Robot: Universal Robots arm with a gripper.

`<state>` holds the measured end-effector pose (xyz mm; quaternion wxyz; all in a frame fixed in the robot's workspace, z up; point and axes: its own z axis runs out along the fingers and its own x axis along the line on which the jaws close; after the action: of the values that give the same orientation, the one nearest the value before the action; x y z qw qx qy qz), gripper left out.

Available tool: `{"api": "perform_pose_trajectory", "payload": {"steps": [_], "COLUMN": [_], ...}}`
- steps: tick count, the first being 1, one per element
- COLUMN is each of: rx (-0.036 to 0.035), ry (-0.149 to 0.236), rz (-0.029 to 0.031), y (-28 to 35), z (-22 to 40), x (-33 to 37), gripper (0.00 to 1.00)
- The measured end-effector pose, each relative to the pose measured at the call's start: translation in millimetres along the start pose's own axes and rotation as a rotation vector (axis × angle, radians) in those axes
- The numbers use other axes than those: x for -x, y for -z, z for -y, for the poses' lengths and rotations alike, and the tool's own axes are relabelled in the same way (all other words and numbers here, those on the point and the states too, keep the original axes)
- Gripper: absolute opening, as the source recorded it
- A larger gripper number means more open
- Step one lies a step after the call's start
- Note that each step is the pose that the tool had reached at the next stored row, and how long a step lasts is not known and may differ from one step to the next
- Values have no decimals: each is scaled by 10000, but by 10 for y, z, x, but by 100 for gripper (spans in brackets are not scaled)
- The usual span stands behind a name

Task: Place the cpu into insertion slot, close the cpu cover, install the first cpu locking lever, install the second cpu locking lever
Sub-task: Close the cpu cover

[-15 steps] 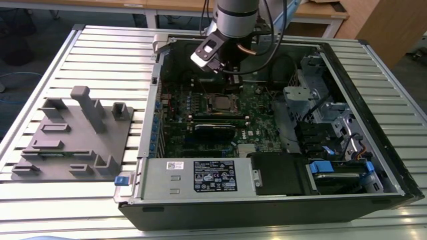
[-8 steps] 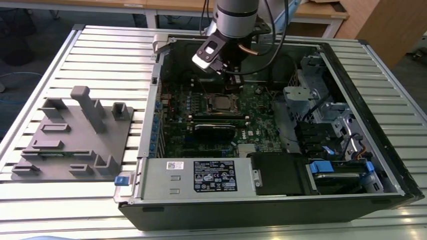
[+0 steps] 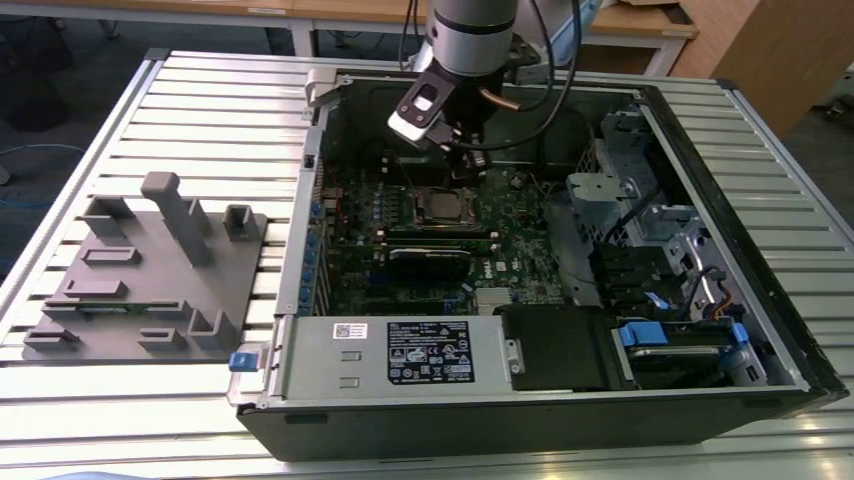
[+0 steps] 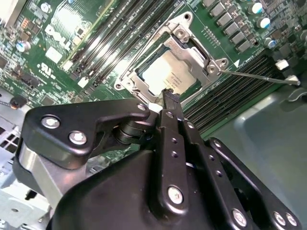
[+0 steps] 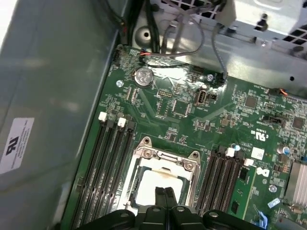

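**A:** Where was the cpu?

**B:** Flat in the board, framed by its metal cover. My gripper hung just above, fingers pressed together, empty.

**A:** How would it handle?

**B:** Light, stiff, fragile, I judged: edges only.

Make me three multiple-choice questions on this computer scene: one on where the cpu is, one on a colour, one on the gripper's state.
1. Where is the cpu?
A) on the grey fixture beside the case
B) in the insertion slot
C) on the table outside the case

2. What colour is the circuit board around the slot?
A) red
B) white
C) green

3. How does the gripper stand?
A) shut
B) spread wide
C) clamped on a cable

Answers:
1 B: its silver top lies inside the slot's metal frame.
2 C: the board is green in both wrist views.
3 A: the fingertips meet just above the cpu in the first wrist view.
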<state>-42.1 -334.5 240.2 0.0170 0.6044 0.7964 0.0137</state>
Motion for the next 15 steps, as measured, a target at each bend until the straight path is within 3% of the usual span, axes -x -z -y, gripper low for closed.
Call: {"api": "perform_pose_trajectory", "payload": {"steps": [15], "rx": [15], "ry": [1433], "rz": [-61], "y": [-1], "z": [1], "x": [0], "gripper": [10]}}
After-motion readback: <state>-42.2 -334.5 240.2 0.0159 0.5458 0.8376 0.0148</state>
